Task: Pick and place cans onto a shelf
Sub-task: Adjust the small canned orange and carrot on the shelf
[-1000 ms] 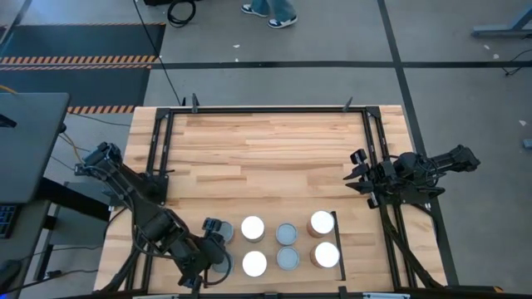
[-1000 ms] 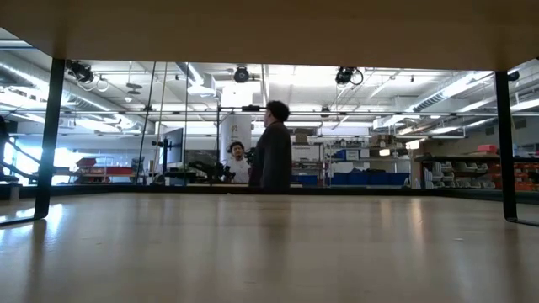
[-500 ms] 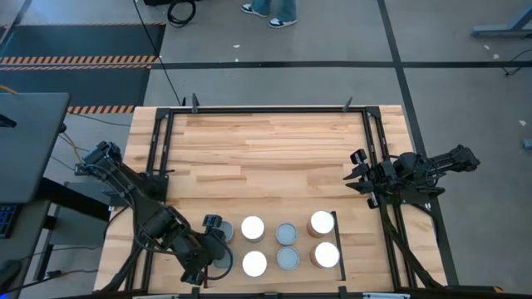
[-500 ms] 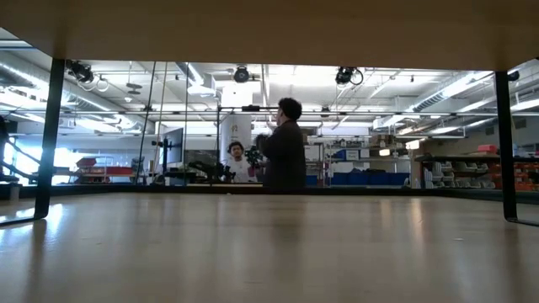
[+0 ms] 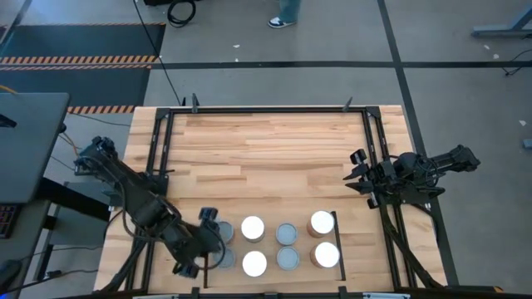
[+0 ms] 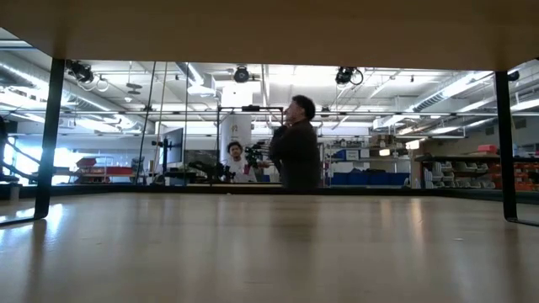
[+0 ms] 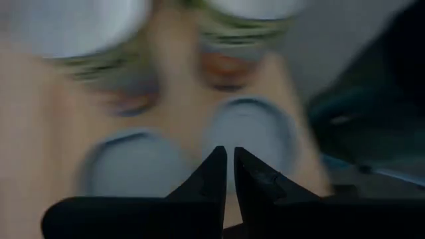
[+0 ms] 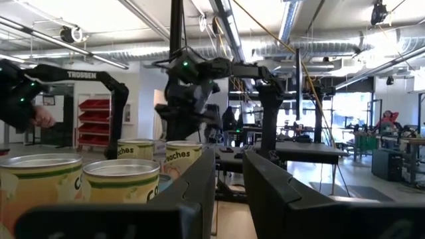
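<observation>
High view: the cans point(image 5: 287, 246) are grouped on the shelf point(image 5: 342, 241) at the table's near edge, presumably already placed. The left gripper point(image 5: 202, 241) is held fully closed and empty, just beside the leftmost grey-topped can point(image 5: 223, 230), its black rail close behind it. The right gripper point(image 5: 363, 180), nearly closed on nothing, is parked well away, with bare tabletop point(image 5: 266, 158) open between them.
</observation>
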{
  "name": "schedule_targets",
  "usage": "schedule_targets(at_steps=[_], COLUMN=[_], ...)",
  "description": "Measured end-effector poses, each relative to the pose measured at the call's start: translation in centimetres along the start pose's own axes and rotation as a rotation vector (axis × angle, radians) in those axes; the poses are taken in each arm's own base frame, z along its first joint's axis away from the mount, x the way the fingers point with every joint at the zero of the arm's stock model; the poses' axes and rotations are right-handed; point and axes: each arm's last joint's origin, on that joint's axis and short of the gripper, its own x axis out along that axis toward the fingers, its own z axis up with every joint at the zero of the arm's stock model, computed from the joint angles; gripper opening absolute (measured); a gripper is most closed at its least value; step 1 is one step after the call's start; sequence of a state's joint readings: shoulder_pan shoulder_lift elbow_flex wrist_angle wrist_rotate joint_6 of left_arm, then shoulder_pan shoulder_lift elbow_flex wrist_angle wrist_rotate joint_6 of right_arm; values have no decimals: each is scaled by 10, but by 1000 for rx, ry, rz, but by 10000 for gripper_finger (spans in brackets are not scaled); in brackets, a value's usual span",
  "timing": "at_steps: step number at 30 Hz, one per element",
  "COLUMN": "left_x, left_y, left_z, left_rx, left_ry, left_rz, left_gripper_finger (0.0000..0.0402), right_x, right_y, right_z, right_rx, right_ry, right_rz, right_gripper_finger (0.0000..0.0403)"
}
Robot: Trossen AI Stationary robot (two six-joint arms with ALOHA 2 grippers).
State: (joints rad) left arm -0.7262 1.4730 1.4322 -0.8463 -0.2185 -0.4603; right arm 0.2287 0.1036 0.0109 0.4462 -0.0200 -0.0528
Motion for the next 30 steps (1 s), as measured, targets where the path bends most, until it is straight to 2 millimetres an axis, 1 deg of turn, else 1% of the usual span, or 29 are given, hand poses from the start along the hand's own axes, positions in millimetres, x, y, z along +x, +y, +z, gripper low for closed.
schedule_targets(at_steps=[2,4,7,11,15,20,26,30], left_x=[-4,-3,-1,6,4,3,13,16], left_y=[10,21,30,38,39,29,24,23], left_z=[0,1,3,2,3,0,-2,-2], left_rx=[-14,-31,-23,-27,-34,-46,-42,-45], left_ry=[0,3,24,70,62,68,87,85], left_rz=[84,147,178,213,210,176,183,182], left_gripper_finger=[36,36,36,36,36,36,36,36], right_x=[0,0,0,0,0,0,0,0], right_y=[0,0,0,0,0,0,0,0], right_z=[-1,-1,-1,-1,-2,-2,-3,-3], right_rx=[0,-1,5,22,35,34,34,44], right_ry=[7,11,10,10,15,22,28,28], right_rz=[0,1,0,0,1,1,1,1], right_gripper_finger=[84,84,84,84,84,84,84,84])
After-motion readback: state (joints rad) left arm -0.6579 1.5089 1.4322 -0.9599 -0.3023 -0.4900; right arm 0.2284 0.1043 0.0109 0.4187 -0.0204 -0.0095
